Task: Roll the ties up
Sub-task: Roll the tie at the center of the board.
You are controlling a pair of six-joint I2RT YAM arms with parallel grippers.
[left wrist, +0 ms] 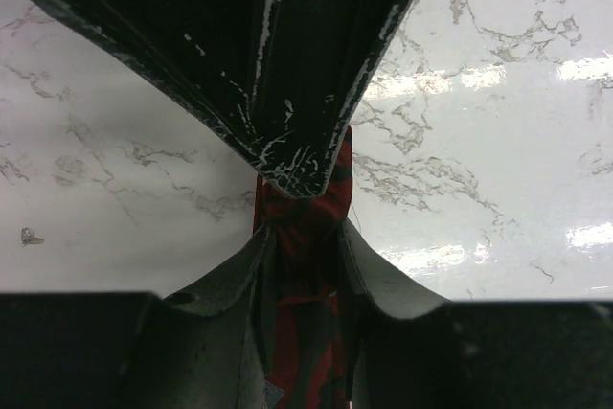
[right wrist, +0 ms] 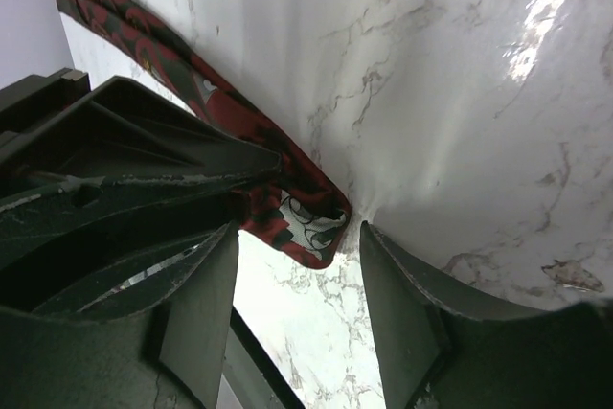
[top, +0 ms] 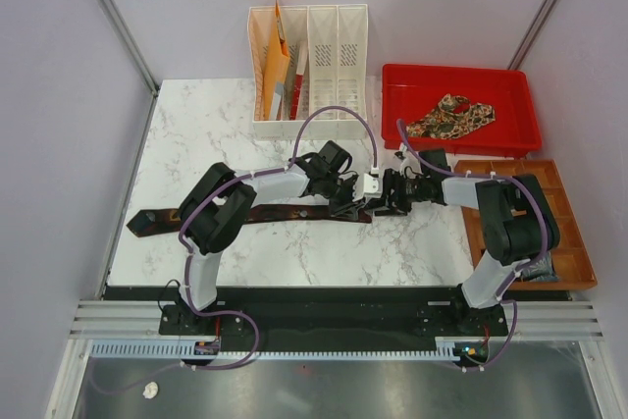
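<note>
Top external view: maroon tie (top: 285,213) lies flat on marble table (top: 196,125), running from 9 o'clock edge to centre. My left claw (top: 350,205) is clamped on its centre end; left wrist view confirms fingers (left wrist: 230,284) pinching fabric between them. My right claw (top: 386,201) faces it from 3 o'clock side, jaws spread, tie tip at mouth of gap. Paisley tie (top: 453,115) sits bunched in red tray (top: 412,80) at 1 o'clock.
</note>
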